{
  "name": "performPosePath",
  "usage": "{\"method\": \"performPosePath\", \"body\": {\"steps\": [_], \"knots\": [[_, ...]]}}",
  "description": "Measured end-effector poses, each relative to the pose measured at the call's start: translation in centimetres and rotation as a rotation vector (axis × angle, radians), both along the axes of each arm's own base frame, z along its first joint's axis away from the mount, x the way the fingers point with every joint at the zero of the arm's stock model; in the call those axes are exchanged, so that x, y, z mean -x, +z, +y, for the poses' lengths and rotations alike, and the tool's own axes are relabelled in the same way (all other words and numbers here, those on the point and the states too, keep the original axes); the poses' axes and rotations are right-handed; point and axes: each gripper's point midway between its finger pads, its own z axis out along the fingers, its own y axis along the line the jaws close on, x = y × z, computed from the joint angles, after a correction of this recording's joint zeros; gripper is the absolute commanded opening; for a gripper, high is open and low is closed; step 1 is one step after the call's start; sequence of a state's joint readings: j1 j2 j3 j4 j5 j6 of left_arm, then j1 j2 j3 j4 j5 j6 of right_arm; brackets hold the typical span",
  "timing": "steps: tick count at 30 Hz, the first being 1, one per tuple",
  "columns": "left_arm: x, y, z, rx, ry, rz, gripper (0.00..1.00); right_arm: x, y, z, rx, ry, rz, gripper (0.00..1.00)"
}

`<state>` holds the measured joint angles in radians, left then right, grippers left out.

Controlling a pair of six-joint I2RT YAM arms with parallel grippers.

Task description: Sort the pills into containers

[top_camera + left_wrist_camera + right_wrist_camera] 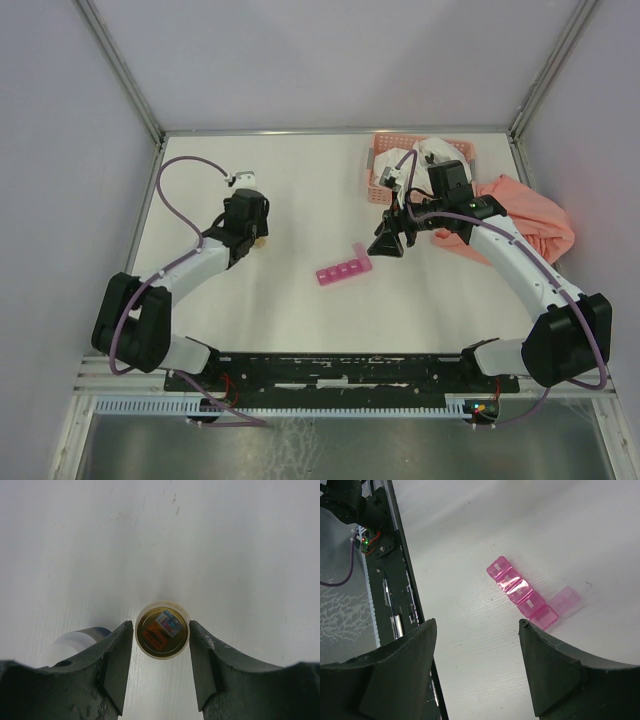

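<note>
Pink organizer (pixel 520 592) lies mid-table with one end lid open and no pills visible inside, so sorting looks unstarted. Left gripper (pixel 161 626) brackets the amber bottle (pixel 162 630); whether it grips is unclear. Right gripper (pixel 477 623) hangs wide open and empty above the organizer.

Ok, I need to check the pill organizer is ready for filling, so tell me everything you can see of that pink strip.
The pink strip is one slim row of small square compartments in translucent magenta plastic. Four lids are closed and carry white lettering that is hard to read; the end compartment's lid is flipped open to the side, and no pill shows inside. It lies flat and slanted on the white table, near its middle, touched by nothing else.
</note>
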<state>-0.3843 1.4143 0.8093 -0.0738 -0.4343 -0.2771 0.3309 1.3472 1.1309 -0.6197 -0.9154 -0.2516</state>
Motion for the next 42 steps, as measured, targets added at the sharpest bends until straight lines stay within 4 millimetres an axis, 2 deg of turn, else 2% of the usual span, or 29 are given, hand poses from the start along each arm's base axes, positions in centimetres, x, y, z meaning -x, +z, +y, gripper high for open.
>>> {"method": "performPosePath", "body": {"steps": [11,12,15,17,22,26,29,33,34,37,42], "knots": [[-0.4,-0.3,-0.4,0.008,-0.012,0.013,0.55,0.0,0.0,0.0,0.001,0.000,0.002,0.75],[-0.4,-0.4,-0.4,0.008,-0.013,0.016,0.51,0.0,0.0,0.0,0.001,0.000,0.002,0.75],[-0.4,-0.5,-0.5,0.011,-0.017,0.019,0.29,0.0,0.0,0.0,0.001,0.000,0.003,0.75],[-0.4,-0.5,-0.6,0.011,-0.020,0.022,0.18,0.0,0.0,0.0,0.001,0.000,0.003,0.75],[0.1,0.1,-1.3,0.046,-0.061,0.030,0.08,0.0,0.0,0.0,0.001,0.000,0.003,0.75],[0.9,2.9,-2.8,0.143,-0.128,-0.027,0.03,0.0,0.0,0.0,0.002,0.004,-0.003,0.75],[2.2,6.3,-4.7,0.274,-0.214,-0.120,0.03,0.0,-0.1,-0.1,0.007,0.016,-0.024,0.77],[5.1,9.9,-8.3,0.513,-0.391,-0.231,0.03,0.6,-0.3,-0.3,0.005,0.037,-0.070,0.92],[5.8,10.3,-9.1,0.566,-0.430,-0.241,0.03,0.8,-0.4,-0.4,0.002,0.045,-0.088,0.99],[8.1,10.0,-11.6,0.716,-0.538,-0.230,0.03,1.7,-0.6,-0.6,-0.012,0.090,-0.153,0.99],[12.7,8.3,-15.2,0.876,-0.661,-0.192,0.03,3.6,-0.9,-0.6,-0.050,0.219,-0.279,0.98]]}}
